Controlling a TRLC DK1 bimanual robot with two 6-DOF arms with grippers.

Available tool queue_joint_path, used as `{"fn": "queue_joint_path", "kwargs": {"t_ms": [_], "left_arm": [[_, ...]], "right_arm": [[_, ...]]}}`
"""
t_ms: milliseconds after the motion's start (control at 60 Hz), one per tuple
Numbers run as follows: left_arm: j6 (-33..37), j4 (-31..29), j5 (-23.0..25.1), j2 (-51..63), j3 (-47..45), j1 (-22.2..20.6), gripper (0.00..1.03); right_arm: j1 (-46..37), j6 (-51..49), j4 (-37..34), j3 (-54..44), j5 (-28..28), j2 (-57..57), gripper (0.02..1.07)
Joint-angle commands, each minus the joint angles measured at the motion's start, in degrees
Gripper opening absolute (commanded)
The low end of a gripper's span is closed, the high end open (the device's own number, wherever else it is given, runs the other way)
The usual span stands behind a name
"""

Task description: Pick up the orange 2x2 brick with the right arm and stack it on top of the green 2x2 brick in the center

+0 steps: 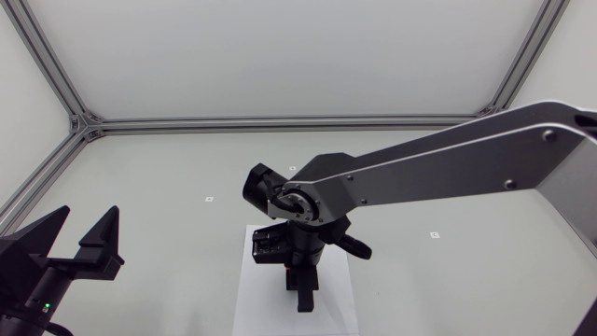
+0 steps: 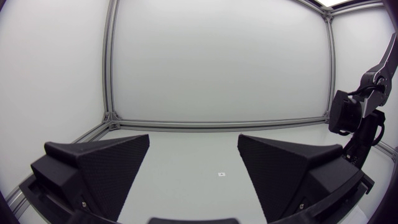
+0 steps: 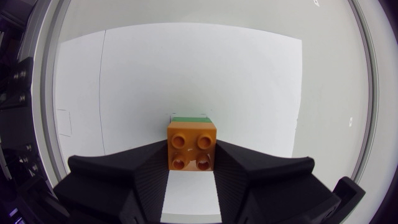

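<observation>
In the right wrist view the orange 2x2 brick (image 3: 191, 146) sits studs-up between the two black fingers of my right gripper (image 3: 191, 155), which is shut on it from both sides. A thin strip of the green 2x2 brick (image 3: 189, 117) shows just beyond and below the orange one; the orange brick seems to rest on it. In the head view my right arm comes in from the right, and its gripper (image 1: 304, 287) points down over the white sheet (image 1: 252, 303), hiding both bricks. My left gripper (image 1: 82, 239) stands open at the near left, nothing between its fingers (image 2: 112, 168).
The white paper sheet (image 3: 249, 87) lies at the table's middle under the bricks. Small white markers (image 1: 209, 199) (image 1: 434, 234) dot the grey tabletop. An aluminium frame (image 1: 280, 121) runs along the far edge. My right arm (image 2: 357, 121) shows at the side of the left wrist view.
</observation>
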Motion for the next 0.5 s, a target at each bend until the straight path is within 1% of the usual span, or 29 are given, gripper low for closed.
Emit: {"fn": "queue_joint_path", "kwargs": {"t_ms": [0,483], "left_arm": [[0.3,-0.6,0.2,-0.3,-2.3,0.0,0.99],[0.3,-0.6,0.2,-0.3,-2.3,0.0,0.99]], "right_arm": [[0.8,0.5,-0.4,-1.1,-0.2,0.6,0.35],[1.1,1.1,-0.2,-0.7,-0.1,0.5,0.35]]}}
